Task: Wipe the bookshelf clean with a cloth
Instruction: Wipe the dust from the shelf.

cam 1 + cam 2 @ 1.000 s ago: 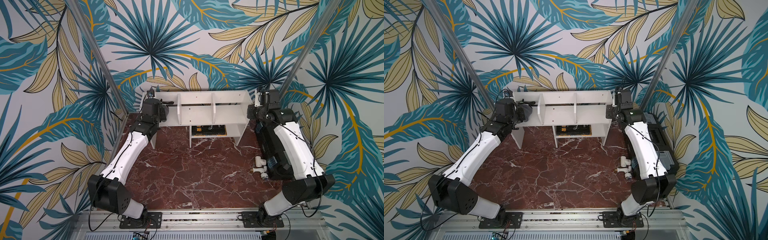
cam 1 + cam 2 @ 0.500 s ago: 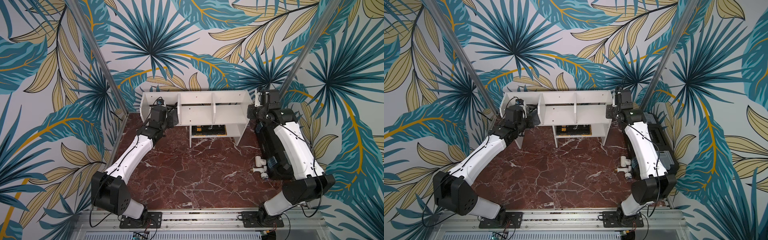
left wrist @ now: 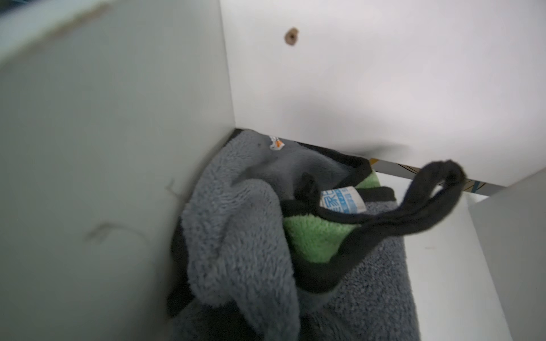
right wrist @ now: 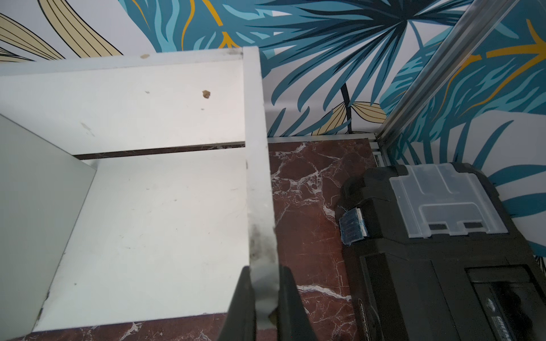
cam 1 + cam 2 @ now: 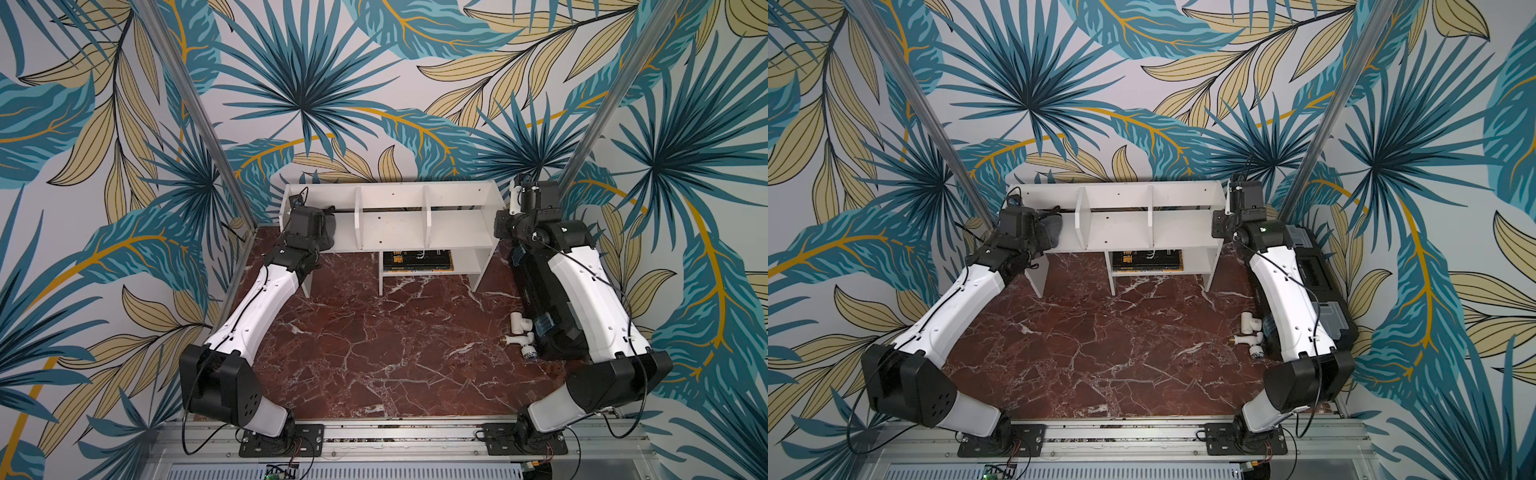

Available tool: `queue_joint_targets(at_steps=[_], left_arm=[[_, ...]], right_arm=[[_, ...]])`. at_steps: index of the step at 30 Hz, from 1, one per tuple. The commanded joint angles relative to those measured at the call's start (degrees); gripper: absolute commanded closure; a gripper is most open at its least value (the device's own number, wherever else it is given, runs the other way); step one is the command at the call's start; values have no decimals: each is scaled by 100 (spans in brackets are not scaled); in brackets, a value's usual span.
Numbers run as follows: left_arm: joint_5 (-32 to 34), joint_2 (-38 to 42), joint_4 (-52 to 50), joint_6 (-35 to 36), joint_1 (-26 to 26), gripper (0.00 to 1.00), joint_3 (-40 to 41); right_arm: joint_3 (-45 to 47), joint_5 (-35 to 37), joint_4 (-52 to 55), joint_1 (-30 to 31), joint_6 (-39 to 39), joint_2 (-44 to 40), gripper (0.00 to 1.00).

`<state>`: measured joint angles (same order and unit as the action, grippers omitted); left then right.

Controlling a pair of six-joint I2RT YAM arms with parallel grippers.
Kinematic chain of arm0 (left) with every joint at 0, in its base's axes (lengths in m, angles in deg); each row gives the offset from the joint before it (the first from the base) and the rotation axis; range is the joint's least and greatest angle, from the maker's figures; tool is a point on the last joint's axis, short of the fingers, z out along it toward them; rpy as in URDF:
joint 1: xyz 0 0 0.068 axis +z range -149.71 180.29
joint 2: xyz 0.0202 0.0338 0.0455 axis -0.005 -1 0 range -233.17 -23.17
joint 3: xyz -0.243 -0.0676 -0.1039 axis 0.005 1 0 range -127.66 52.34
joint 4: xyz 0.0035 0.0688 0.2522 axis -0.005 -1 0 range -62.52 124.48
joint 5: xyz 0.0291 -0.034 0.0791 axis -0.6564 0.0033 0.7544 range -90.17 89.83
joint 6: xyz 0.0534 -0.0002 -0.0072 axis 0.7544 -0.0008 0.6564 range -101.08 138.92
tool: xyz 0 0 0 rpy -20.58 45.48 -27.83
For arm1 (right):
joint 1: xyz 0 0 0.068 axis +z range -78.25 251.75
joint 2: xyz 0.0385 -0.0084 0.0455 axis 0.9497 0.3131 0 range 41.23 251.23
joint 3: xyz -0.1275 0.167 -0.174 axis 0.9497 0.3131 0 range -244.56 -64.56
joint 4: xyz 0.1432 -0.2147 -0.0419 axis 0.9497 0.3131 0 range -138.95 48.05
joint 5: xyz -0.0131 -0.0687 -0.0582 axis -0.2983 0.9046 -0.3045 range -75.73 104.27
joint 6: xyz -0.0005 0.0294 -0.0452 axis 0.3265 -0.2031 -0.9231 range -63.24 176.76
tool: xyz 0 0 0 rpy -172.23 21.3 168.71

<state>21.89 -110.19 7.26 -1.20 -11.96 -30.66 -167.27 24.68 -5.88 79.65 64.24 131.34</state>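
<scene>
inside leftmost bookshelf compartment, cloth bunched around left gripper clamped on it; right gripper clamped on bookshelf end

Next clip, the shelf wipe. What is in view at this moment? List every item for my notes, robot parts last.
bookshelf: one, white, at the back of the table against the wall.
cloth: one, dark grey with a black hem and a green patch, bunched in the end compartment on the left arm's side.
flat item: one, black with yellow print, in the lower cubby.
toolbox: one, black with pale lid panels, on the right arm's side, beside the bookshelf's end.
pipe fittings: small cluster, white, on the table next to the toolbox.
table: one, red-brown marble pattern.
left gripper: black, in that end compartment, shut on the cloth, fingers hidden.
right gripper: black, shut on the bookshelf's end panel.
</scene>
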Motion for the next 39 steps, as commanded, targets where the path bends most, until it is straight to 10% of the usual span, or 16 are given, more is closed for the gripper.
queue_joint_targets(at_steps=[1, 11, 23, 35, 39], left_arm=[[139, -298, -234, 27, 65, 100, -788], [-2225, -581, 1192, 24, -177, 100, -1142], [-264, 630, 62, 310, -340, 100, 622], [227, -582, 32, 620, -18, 100, -1648], [-661, -864, 494, 301, -40, 100, -2012]], right_arm=[[299, -795, -28, 98, 558, 106, 100], [232, -717, 61, 80, 547, 122, 100], [453, -877, -223, 71, 682, 137, 100], [472, -977, -195, 71, 641, 71, 100], [480, -1028, -171, 71, 625, 33, 100]])
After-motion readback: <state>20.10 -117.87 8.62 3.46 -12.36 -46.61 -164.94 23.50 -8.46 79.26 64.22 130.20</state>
